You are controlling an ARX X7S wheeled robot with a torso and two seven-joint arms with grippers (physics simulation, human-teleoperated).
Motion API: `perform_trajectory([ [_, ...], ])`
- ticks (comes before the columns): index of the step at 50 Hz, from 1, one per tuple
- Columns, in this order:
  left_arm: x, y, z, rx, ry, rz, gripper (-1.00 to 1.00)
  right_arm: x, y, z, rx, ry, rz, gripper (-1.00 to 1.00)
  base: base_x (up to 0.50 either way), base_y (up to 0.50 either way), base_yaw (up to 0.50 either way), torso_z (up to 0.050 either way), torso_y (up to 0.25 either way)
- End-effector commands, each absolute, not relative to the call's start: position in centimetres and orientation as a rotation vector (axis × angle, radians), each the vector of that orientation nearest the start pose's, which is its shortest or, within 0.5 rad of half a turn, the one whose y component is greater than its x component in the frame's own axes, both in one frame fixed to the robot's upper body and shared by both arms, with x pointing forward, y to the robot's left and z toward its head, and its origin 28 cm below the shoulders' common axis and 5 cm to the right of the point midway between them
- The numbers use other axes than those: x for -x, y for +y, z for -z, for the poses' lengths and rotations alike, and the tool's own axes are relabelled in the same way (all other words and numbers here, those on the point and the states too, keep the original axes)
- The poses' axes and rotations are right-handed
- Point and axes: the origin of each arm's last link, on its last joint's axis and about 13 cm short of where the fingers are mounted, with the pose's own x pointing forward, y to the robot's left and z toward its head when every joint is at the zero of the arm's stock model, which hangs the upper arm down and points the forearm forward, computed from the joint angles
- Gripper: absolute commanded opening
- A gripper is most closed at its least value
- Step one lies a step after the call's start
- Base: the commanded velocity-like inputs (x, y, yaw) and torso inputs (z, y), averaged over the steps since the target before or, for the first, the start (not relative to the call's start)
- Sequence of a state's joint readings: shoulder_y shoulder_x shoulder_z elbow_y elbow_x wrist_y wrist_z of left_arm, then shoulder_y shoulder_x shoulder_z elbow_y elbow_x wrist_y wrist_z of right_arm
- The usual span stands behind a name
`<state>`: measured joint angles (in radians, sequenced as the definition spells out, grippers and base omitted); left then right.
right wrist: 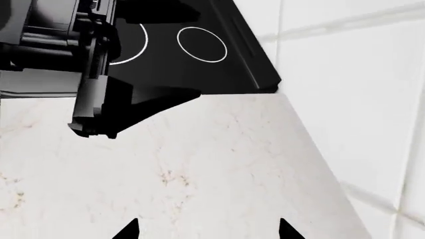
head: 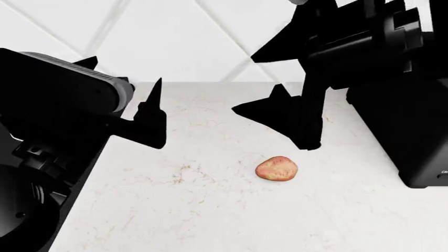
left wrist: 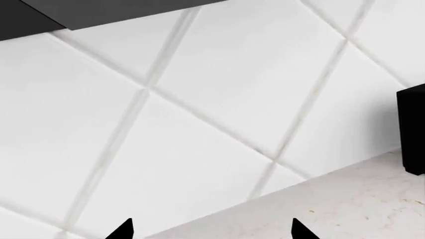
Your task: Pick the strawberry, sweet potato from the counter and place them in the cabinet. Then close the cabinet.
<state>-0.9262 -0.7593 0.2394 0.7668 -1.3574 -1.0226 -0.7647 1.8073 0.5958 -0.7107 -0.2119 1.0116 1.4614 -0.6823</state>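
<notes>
Black and bulky, the left arm fills the near left of the head view, its left gripper (head: 123,100) raised above the counter (head: 210,210) close to that surface's left edge, where the white stone meets a black stovetop (right wrist: 192,59). Its two pointed fingers stand apart with nothing between them, so this claw is released. Seen from its own wrist camera, the fingertips (left wrist: 123,230) frame only the white tiled wall (left wrist: 219,99) and the back edge of the counter.

Further in, the right gripper (head: 280,113) hangs above the middle of the surface, angled down and leftward. Its fingers are spread wide as well, released and holding nothing; the lower finger points down toward the stone. In the right wrist view, the two tips (right wrist: 129,230) show bare veined counter between them, with the left gripper across from it near the stovetop's corner.

Just beyond and below that lower finger lies the sweet potato (head: 277,168), a small lumpy tan-orange tuber with pinkish blotches. It rests flat on the counter, roughly central, nearer the right edge than the left, and no finger touches it.

A tall black appliance (head: 409,131) stands on the surface at its right side, back near the wall. No red fruit appears in any of the three views, but the dark underside of a wall cupboard shows along the top of the left wrist view.
</notes>
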Motion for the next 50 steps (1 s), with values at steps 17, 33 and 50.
perform_trajectory([
  [17,-20.4,23.1,-27.1,-0.220,-0.181,0.227,1.00,-26.1,-14.1,-40.0,0.684,0.511,-1.002,1.00,0.00,0.00,0.00,0.000,0.000],
  [33,-20.5,23.1,-26.9,-0.222,-0.180,0.230,1.00,-25.4,-14.2,-39.3,0.649,0.595,-1.066,1.00,0.00,0.00,0.00,0.000,0.000],
  [50,-20.4,23.0,-27.0,-0.223,-0.181,0.238,1.00,-26.6,-14.7,-38.1,0.654,0.599,-0.987,1.00,0.00,0.00,0.00,0.000,0.000],
])
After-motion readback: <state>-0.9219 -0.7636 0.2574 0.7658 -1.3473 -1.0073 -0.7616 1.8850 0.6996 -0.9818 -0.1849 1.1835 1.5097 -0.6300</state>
